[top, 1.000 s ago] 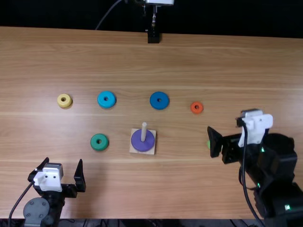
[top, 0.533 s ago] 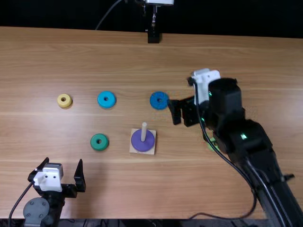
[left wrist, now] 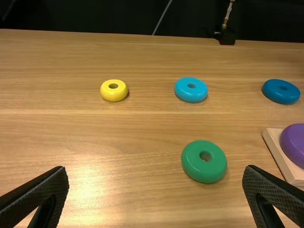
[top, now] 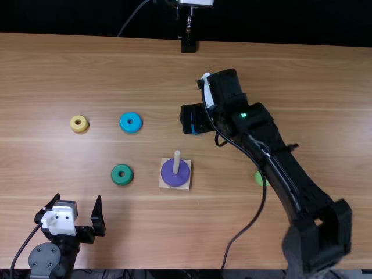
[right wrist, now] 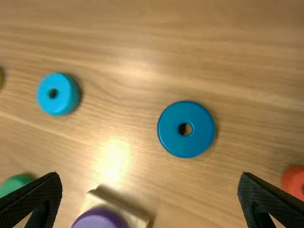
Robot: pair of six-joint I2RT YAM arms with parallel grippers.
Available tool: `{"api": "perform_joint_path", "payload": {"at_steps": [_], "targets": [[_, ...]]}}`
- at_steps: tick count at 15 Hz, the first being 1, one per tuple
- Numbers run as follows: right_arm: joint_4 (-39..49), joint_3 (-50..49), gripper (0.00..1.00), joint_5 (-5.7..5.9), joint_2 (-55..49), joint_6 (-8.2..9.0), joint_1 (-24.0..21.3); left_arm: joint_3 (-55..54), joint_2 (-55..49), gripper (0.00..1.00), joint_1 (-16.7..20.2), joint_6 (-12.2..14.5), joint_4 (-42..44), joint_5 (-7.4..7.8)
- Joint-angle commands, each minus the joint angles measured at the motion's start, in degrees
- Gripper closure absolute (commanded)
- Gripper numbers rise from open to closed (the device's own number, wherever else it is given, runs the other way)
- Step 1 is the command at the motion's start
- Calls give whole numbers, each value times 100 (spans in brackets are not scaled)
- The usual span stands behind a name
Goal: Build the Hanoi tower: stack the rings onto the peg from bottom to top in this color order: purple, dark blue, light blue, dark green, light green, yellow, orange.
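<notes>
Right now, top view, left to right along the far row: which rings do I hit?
Yellow ring → light blue ring → dark blue ring, mostly covered by the right gripper.

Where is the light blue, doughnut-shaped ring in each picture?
Top view: light blue ring, beyond the round dark green ring.
Left wrist view: between the small yellow ring and round dark blue ring.
Right wrist view: between those same two.
Shared landmark: purple ring on square wooden base.
</notes>
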Motion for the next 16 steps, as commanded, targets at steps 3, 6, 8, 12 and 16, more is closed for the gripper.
{"api": "perform_joint_path", "payload": {"at_steps": [3, 6, 8, 12, 16], "targets": [[7, 363, 0, -17, 816, 92, 40, -600, -69, 0, -40, 34, -439, 18], [-4, 583, 0, -17, 1159, 92, 40, -600, -69, 0, -40, 34, -439, 18], [-4, 609, 0, -6, 1291, 92, 31, -600, -69, 0, -40, 34, -439, 18], [17, 724, 0, 15, 1616, 28, 5, -600, -69, 0, -40, 34, -439, 18], [7, 706, 0, 15, 1721, 18, 5, -600, -69, 0, -40, 34, -439, 18]]}}
